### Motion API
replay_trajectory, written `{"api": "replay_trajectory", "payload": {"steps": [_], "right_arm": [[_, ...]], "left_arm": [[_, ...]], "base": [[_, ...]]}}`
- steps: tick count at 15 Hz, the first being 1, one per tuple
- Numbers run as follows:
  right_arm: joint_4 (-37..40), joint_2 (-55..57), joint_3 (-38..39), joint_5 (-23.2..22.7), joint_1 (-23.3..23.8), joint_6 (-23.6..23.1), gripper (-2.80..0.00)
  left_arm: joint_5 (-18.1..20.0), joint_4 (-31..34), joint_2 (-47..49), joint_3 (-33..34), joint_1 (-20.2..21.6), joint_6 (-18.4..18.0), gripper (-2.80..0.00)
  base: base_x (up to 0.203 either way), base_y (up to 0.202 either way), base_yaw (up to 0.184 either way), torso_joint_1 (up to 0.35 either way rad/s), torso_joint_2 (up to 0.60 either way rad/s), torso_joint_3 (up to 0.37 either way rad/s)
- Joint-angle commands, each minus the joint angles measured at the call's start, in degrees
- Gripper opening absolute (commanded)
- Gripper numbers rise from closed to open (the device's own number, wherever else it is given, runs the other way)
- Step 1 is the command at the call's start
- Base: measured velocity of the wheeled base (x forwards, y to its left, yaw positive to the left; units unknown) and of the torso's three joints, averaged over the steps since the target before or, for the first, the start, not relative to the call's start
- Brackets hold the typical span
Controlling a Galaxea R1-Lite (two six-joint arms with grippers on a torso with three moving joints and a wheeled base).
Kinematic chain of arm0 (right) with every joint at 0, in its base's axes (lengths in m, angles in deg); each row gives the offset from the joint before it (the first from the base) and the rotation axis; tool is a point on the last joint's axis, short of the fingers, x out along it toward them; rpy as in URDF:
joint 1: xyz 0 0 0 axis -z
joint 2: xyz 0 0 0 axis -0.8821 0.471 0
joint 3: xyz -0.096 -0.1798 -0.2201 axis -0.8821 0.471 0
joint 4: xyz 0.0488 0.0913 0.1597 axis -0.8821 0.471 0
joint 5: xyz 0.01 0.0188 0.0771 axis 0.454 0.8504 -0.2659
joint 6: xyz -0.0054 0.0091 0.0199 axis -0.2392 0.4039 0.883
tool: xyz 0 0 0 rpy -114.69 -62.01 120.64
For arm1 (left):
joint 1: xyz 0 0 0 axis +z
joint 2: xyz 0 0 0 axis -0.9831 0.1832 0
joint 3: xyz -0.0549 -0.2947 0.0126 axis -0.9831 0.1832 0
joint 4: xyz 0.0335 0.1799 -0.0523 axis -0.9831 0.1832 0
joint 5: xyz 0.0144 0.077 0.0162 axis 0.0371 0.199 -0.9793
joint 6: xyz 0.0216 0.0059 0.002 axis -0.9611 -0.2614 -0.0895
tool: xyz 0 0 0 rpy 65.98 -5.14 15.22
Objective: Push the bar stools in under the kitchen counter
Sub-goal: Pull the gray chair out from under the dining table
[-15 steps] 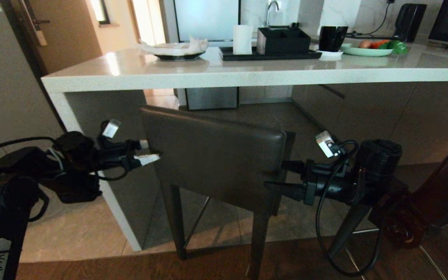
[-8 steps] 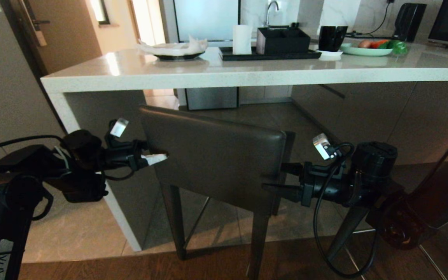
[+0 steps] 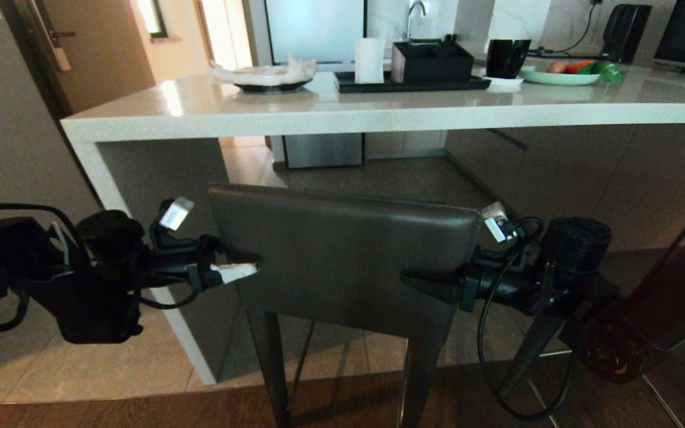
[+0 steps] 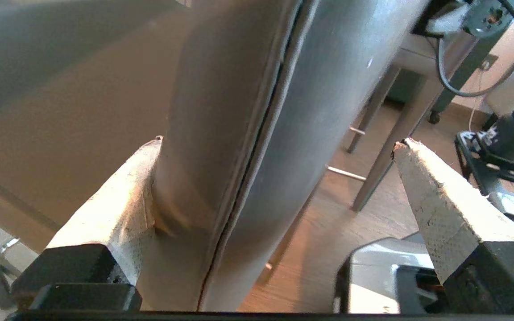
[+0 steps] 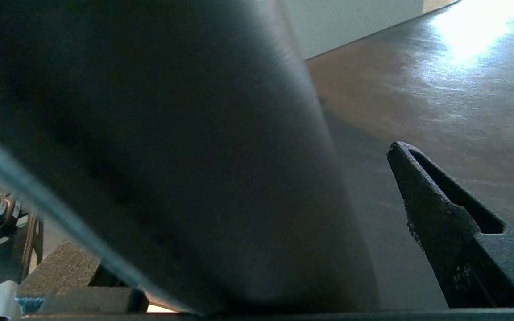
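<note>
Our left gripper sits at the left edge of the bar stool's backrest, with its 2 white fingers spread wide and the padded edge between them. One finger touches the front of the pad, and the other stands apart from it. Our right gripper is at the right edge, also spread wide, with the pad between its 2 black fingers. Neither one pinches the backrest.

The bar stool stands on the floor just in front of the kitchen counter, and its back sits lower than the counter top. We think it is not all the way under yet.

To do this well, we should push with both sides at the same time and just as hard, so the stool goes straight and does not turn. We should push slowly and low on the back, so the tall stool does not tip. We should watch the white side panel near the left gripper so we do not bump it.

The backrest is dark grey, smooth and soft, like leather, with round corners and a thin seam along its edge. The legs are slim, dark and hard. The counter top is pale, shiny stone with a thick, flat edge. The floor looks smooth, so the legs may slide
</note>
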Motion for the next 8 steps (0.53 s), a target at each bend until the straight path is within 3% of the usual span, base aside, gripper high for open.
{"api": "replay_trajectory", "payload": {"steps": [1,3,8], "right_arm": [[-0.39,-0.30,0.23,-0.16,-0.20,0.09,0.00],[-0.39,-1.04,0.53,-0.08,-0.93,0.14,0.00],[-1.80,-1.50,2.58,1.16,-1.40,0.17,0.00]], "left_arm": [[0.67,-0.62,-5.25,4.84,-2.21,-0.60,0.00],[0.29,-0.62,-6.87,6.95,-2.56,-0.74,0.00],[-1.72,-0.62,-10.11,14.06,1.26,-1.66,0.00]], "base": [[0.000,0.000,0.000,0.000,0.00,0.000],[0.000,0.000,0.000,0.000,0.00,0.000],[0.000,0.000,0.000,0.000,0.00,0.000]]}}
